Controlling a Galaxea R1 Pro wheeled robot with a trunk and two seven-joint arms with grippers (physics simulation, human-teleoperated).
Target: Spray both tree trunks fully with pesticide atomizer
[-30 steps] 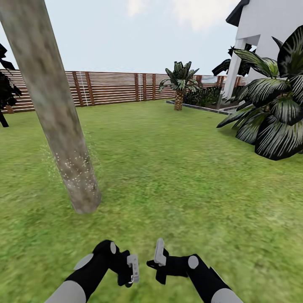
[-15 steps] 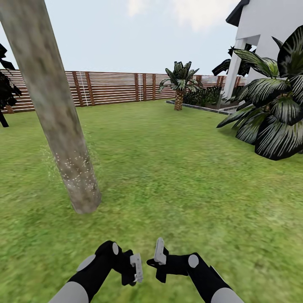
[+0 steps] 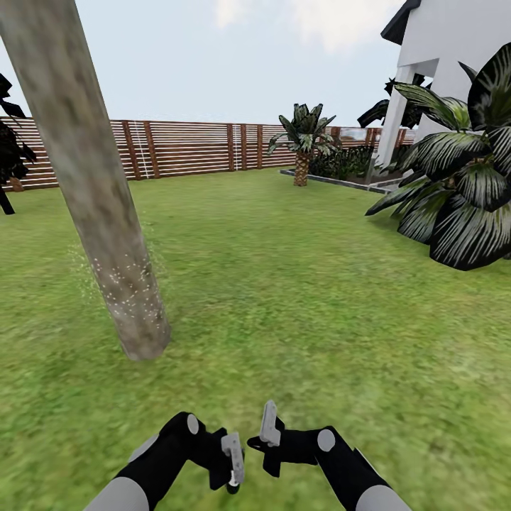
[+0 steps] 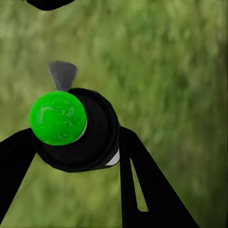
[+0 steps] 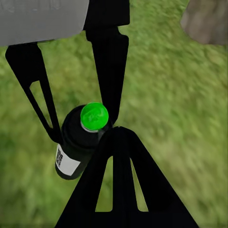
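Note:
A thick grey-brown tree trunk leans at the left of the head view, and its base shows in the right wrist view. White pesticide specks dot its lower part. My left gripper hangs low over the grass, shut on the pesticide atomizer, a black bottle with a green top and a white label. Its fingers clamp the bottle on both sides. My right gripper sits just beside it, shut and empty, fingertips near the bottle's cap.
Grass floor stretches ahead to a brown slat fence. A large palm-like plant and the white house stand at the right. A small palm grows by the fence. Dark foliage shows at the left edge.
My left gripper has shifted slightly right and down, closer to the right gripper, still holding the atomizer. The right arm, the trunk and the view are unchanged.

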